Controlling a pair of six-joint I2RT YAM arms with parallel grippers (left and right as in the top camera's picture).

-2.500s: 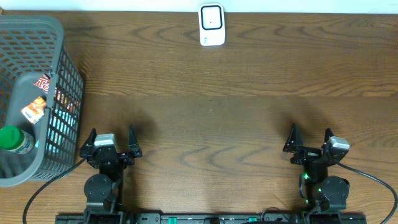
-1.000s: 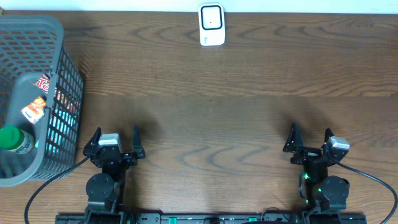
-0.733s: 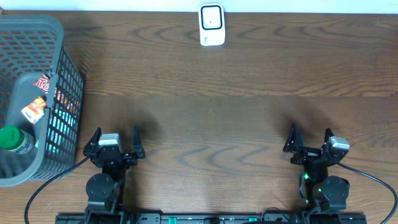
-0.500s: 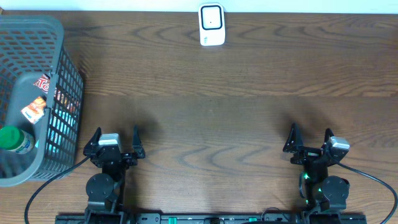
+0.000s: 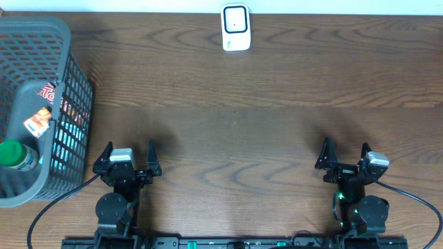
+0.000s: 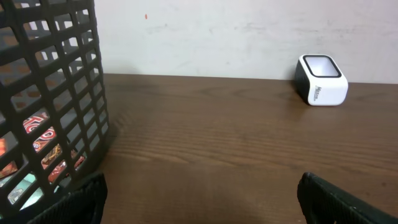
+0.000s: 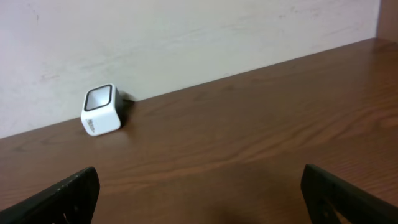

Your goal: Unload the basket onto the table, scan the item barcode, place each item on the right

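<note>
Resting low in frame, the left claw (image 5: pixel 129 149) has edged slightly right; it and the right claw (image 5: pixel 345 146) gape wide, empty. Snack pack (image 5: pixel 40 121) sits in the basket (image 5: pixel 76 104) at left, scanner (image 5: pixel 235 28) top centre: picking not begun.

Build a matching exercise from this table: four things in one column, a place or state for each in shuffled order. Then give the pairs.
Things
1. scanner
2. basket
3. green-capped bottle
4. right gripper

Places or states
A. inside the basket
B. open, empty, at the near edge
C. middle of the far edge of the table
D. left end of the table

Pairs: 1-C, 2-D, 3-A, 4-B
</note>
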